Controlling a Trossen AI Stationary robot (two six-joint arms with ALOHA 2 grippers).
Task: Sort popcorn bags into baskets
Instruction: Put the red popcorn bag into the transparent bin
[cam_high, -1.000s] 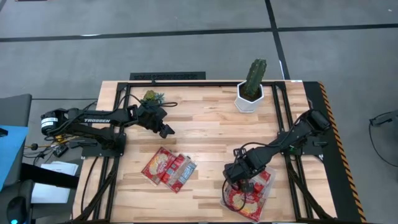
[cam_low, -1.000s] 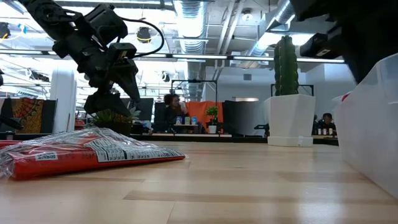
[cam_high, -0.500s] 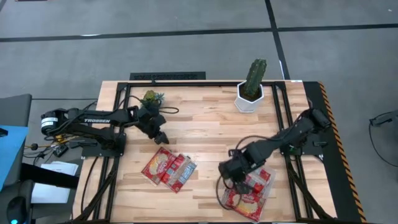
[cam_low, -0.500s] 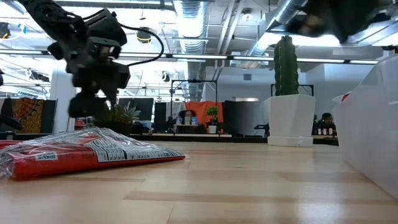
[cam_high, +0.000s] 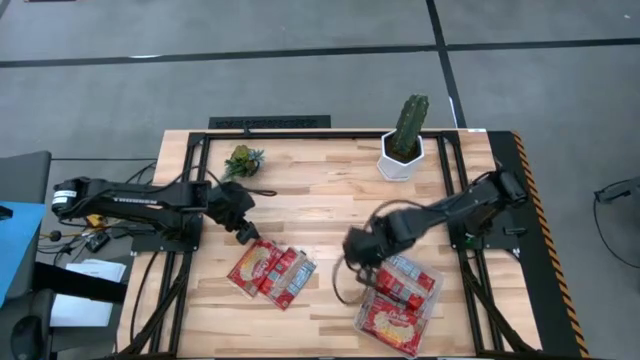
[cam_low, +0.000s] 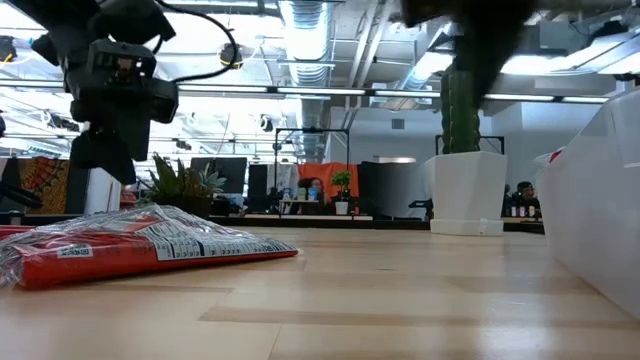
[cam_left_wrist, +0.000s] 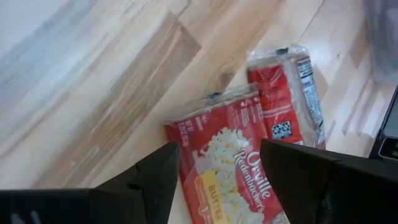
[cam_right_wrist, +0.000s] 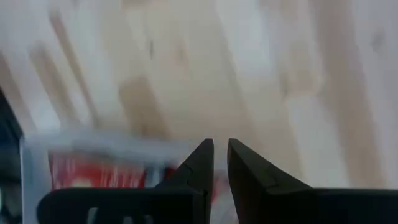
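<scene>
Nearest your front edge of the tabletop, toward the right corner, sits the clear tray (cam_high: 362, 322) with red popcorn bags (cam_high: 398, 300) in it. Your right gripper (cam_high: 357, 246) hangs just off the tray's left-rear corner, fingers nearly together and empty. Left of centre lie two loose packets (cam_high: 270, 272), side by side — your left gripper (cam_high: 247, 233) hovers at their rear-left edge, fingers half open, holding nothing. At the far edge stands the cactus pot (cam_high: 402, 160).
</scene>
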